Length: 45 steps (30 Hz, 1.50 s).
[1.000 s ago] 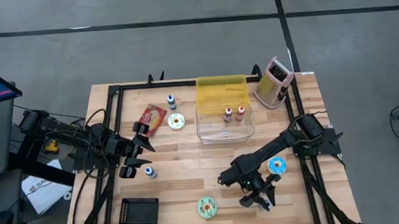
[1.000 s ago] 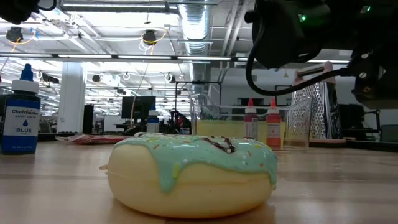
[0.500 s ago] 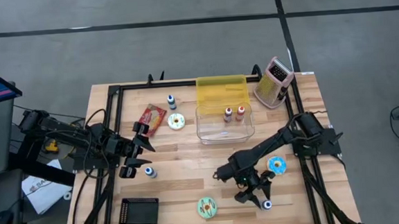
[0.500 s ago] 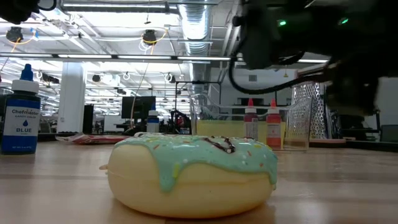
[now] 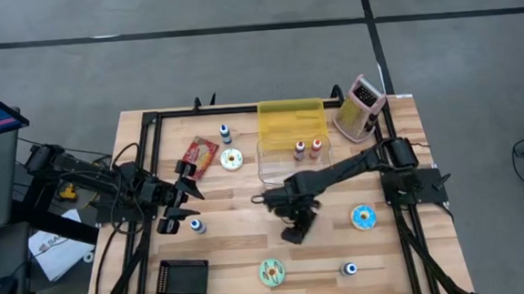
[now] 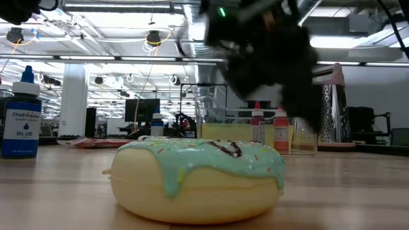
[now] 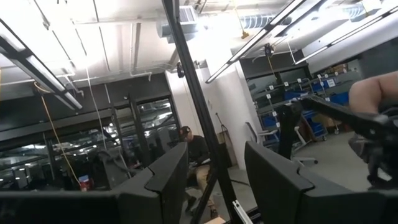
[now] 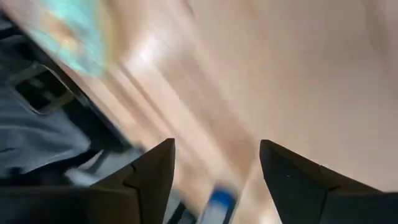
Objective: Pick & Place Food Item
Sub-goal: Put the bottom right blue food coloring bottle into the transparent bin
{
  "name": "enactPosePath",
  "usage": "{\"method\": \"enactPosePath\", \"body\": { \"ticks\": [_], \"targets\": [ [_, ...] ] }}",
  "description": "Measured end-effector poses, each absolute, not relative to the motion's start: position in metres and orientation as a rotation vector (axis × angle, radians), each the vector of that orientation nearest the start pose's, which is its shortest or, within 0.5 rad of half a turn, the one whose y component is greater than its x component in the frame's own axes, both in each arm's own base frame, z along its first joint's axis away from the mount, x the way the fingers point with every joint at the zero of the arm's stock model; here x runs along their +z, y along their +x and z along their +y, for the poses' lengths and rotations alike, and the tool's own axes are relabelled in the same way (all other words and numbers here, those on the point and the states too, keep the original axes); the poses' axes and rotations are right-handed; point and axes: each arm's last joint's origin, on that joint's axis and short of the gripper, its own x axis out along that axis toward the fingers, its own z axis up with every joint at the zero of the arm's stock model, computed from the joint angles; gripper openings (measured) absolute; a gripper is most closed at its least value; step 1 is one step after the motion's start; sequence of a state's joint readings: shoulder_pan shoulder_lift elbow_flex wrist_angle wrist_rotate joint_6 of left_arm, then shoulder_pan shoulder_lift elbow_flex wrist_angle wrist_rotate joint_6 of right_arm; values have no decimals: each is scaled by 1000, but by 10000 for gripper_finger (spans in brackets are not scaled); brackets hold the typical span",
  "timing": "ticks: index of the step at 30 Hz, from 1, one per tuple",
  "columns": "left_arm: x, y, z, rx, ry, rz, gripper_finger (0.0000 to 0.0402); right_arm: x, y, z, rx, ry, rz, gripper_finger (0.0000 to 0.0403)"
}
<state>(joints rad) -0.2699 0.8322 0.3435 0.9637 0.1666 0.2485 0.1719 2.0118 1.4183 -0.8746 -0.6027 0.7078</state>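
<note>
At the tabletop's [image 5: 248,223] left edge we see the left gripper [image 5: 185,195] hovering, jaws apart and empty, a small blue-capped bottle [image 5: 195,226] just beside it. Open wood lies toward the middle, where the right gripper [image 5: 294,227] hangs below the clear bin [image 5: 295,161], jaws spread wide on nothing. The green-iced doughnut [image 5: 271,272] sits near the front edge; farther right, the blue-iced doughnut [image 5: 364,216] and another blue-capped bottle [image 5: 350,268] lie well apart.
</note>
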Motion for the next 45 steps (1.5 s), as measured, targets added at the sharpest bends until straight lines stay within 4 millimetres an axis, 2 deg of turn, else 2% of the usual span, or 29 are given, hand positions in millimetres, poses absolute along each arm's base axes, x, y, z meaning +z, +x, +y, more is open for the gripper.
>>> {"method": "enactPosePath", "body": {
  "ticks": [3, 6, 9, 12, 16, 21, 26, 32, 35, 37, 40, 43, 45],
  "targets": [
    [280, 165, -51, -368, 212, -521, 154, 185, 389, 90, 198, 714, 1472, 225],
    [279, 166, -51, -373, 203, -506, 154, 207, 397, 111, 312, 552, 1357, 225],
    [279, 166, -51, -375, 197, -503, 154, 225, 398, 136, 394, 428, 1287, 225],
    [278, 166, -51, -376, 195, -496, 154, 238, 394, 161, 424, 380, 1259, 225],
    [277, 167, -51, -380, 190, -480, 154, 245, 382, 195, 423, 443, 1266, 225],
    [277, 167, -51, -380, 190, -478, 154, 247, 362, 238, 359, 616, 1333, 225],
    [277, 167, -51, -380, 190, -480, 154, 266, 362, 268, 391, 821, 1211, 225],
    [278, 166, -51, -383, 169, -488, 154, 321, 365, 276, 374, 803, 994, 225],
    [278, 166, -51, -388, 151, -484, 154, 351, 358, 268, 298, 742, 988, 225],
    [278, 166, -51, -389, 146, -483, 154, 363, 344, 260, 191, 657, 1043, 225],
    [277, 166, -51, -394, 139, -471, 154, 375, 318, 247, 27, 487, 1161, 225],
    [277, 166, -54, -410, 135, -469, 154, 375, 289, 239, -138, 331, 1304, 225],
    [276, 165, -56, -421, 133, -467, 154, 371, 285, 244, -104, 293, 1289, 225]
  ]
}}
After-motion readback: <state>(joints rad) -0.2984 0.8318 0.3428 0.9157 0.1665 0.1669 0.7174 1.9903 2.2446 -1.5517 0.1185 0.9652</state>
